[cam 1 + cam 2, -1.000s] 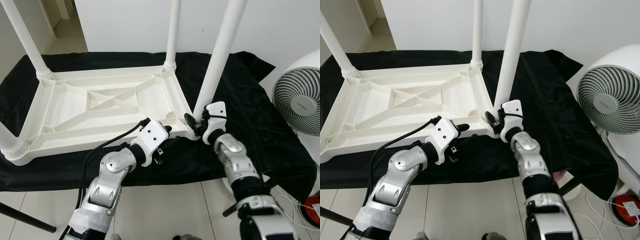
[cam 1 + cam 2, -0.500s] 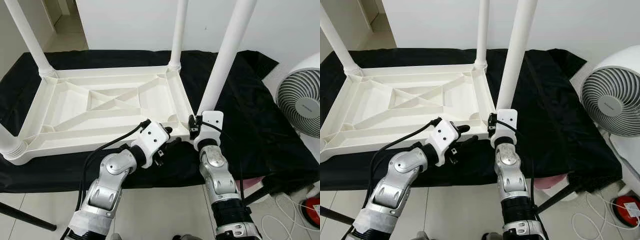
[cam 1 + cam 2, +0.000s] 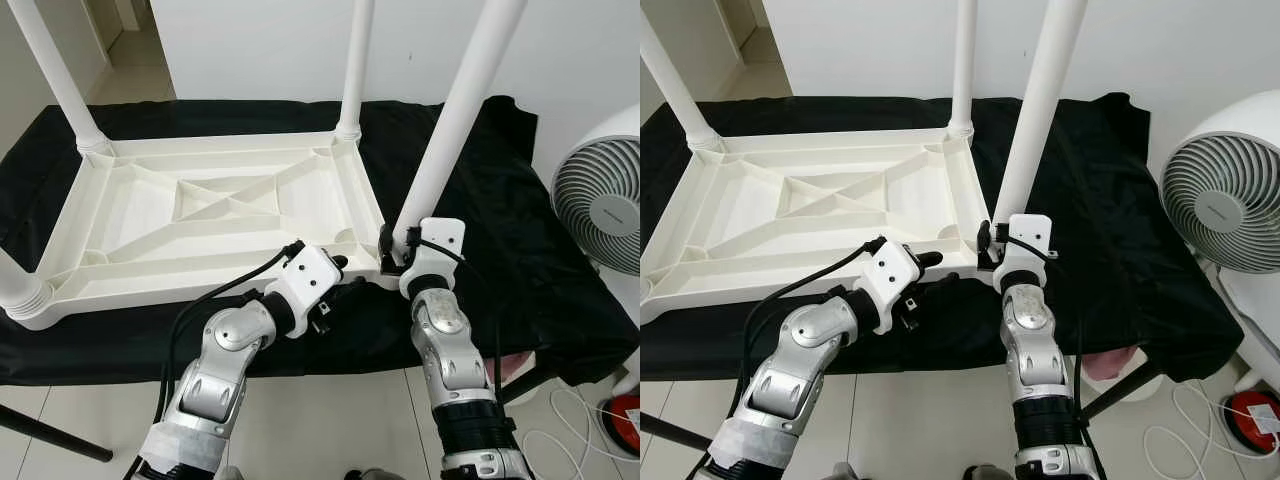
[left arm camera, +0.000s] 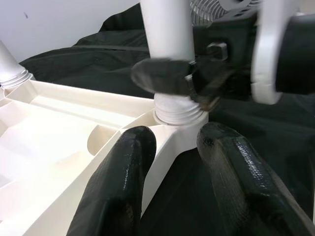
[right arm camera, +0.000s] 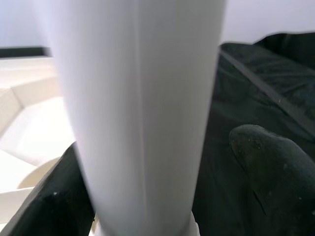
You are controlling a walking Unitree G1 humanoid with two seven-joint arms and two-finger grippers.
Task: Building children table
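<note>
Right hand (image 3: 392, 252) reaches up from a bent arm, and its two fingers are open around the bottom of the near-right leg (image 3: 455, 110), just above the socket. Left hand (image 3: 338, 285) comes from a bent elbow beside it; its fingers (image 4: 123, 172) are apart, one on each side of the table frame's corner under that same leg. Four white legs stand up from the upside-down children table (image 3: 215, 215), one at each corner. It lies on a black cloth (image 3: 500, 180) over the worktop. One white fan (image 3: 600, 205) stands to the right.
</note>
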